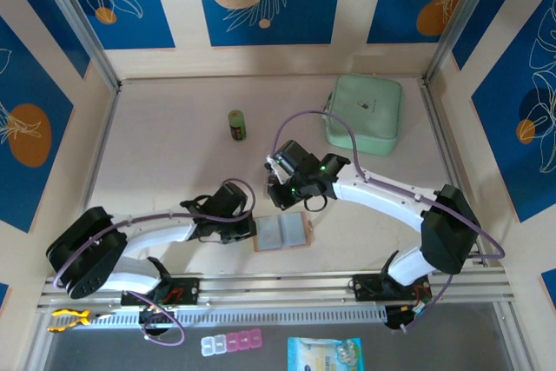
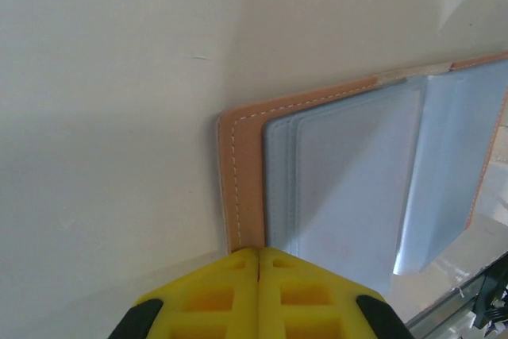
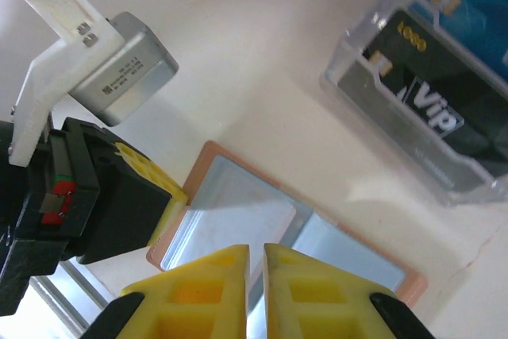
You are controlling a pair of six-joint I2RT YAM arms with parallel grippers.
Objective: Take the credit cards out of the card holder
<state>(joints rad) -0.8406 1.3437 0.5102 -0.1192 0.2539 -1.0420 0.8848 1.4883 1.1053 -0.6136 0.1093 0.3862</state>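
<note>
Two credit cards [image 3: 413, 109] half out of frame

Salmon-pink card holder [image 2: 242, 172], greyish pockets [image 2: 341, 188]

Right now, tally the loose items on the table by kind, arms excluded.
Card holder: 1
Dark card: 1
Blue card: 1
Clear case: 1
Mint pouch: 1
Green cylinder: 1
Total: 6

Pale table [image 1: 174, 136] with pink card holder [image 1: 282, 232], mint pouch [image 1: 365, 113], green canister [image 1: 236, 124]
</note>
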